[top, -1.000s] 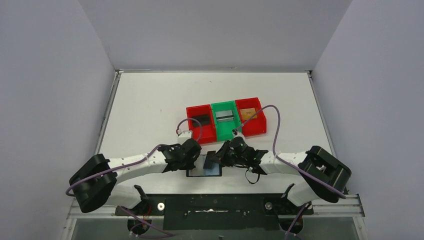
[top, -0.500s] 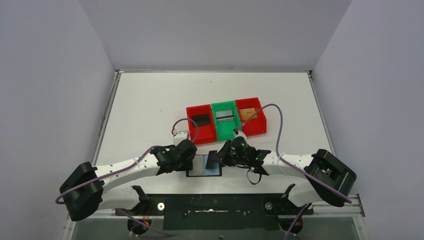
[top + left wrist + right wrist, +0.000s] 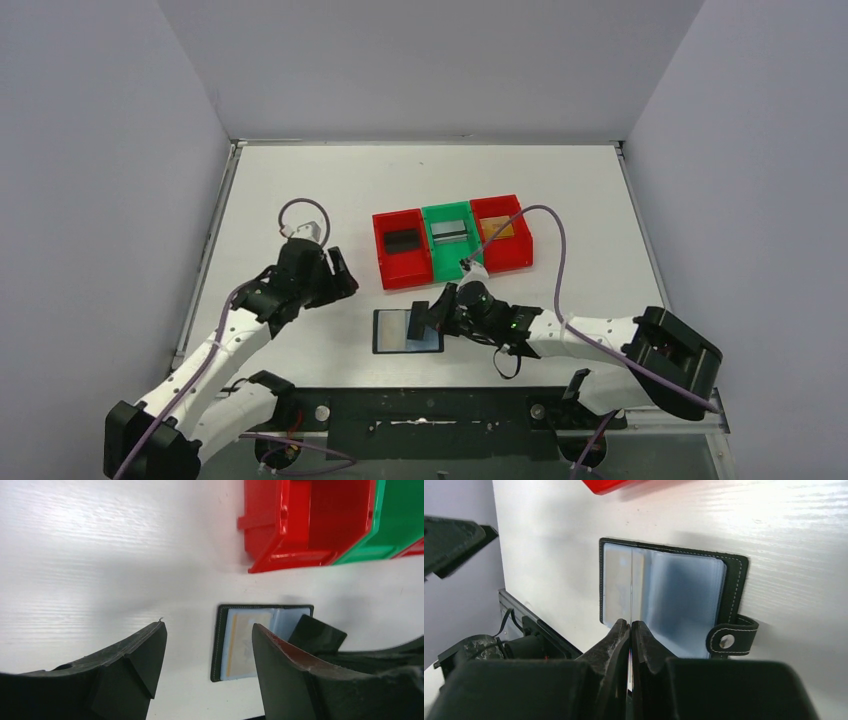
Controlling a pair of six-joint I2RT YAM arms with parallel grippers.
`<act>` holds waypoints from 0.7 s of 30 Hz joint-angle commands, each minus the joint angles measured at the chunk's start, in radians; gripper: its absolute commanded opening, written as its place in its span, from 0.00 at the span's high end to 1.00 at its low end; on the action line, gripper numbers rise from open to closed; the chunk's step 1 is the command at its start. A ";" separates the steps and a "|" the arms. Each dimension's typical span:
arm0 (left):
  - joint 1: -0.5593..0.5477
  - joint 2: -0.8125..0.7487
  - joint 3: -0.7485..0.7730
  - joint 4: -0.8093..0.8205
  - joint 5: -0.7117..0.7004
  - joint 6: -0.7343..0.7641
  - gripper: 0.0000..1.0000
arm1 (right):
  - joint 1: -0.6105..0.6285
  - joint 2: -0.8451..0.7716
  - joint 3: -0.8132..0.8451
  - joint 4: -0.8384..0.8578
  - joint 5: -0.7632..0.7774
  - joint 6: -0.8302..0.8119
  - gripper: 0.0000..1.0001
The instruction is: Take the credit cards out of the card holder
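Note:
The card holder (image 3: pixel 395 333) lies open on the table near the front edge, its bluish pockets facing up (image 3: pixel 684 595) and its snap tab (image 3: pixel 729 640) at one side. My right gripper (image 3: pixel 433 314) is shut on a thin dark credit card (image 3: pixel 420 318), which stands on edge over the holder's right half and shows edge-on between the fingers (image 3: pixel 630 625). My left gripper (image 3: pixel 342 276) hangs open to the left of the bins with nothing in it. In the left wrist view the card holder (image 3: pixel 240 640) lies between the left gripper's (image 3: pixel 207 627) spread fingers. A pale card shows through the holder's left pocket.
Three joined bins stand behind the holder. The left red bin (image 3: pixel 382 250) holds a black card (image 3: pixel 401 241), the green bin (image 3: pixel 447 262) a silver-grey card (image 3: pixel 450 232), and the right red bin (image 3: pixel 512 255) a tan card (image 3: pixel 496 228).
My left arm has pulled away from the card holder, up and to the left, and its jaws have opened. The right gripper has stayed put, still pinching the card.

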 commanded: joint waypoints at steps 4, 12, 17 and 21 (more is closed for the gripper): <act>0.142 -0.088 0.081 0.004 0.018 0.157 0.31 | 0.059 -0.109 0.051 0.026 0.168 -0.128 1.00; 0.144 -0.205 0.049 0.058 -0.080 0.202 0.11 | 0.122 -0.214 0.058 0.053 0.306 -0.382 1.00; 0.144 -0.245 0.037 0.058 -0.116 0.200 0.10 | 0.150 -0.256 0.096 0.030 0.393 -0.626 1.00; 0.144 -0.264 0.029 0.066 -0.138 0.196 0.09 | 0.166 -0.261 0.130 0.034 0.411 -0.860 1.00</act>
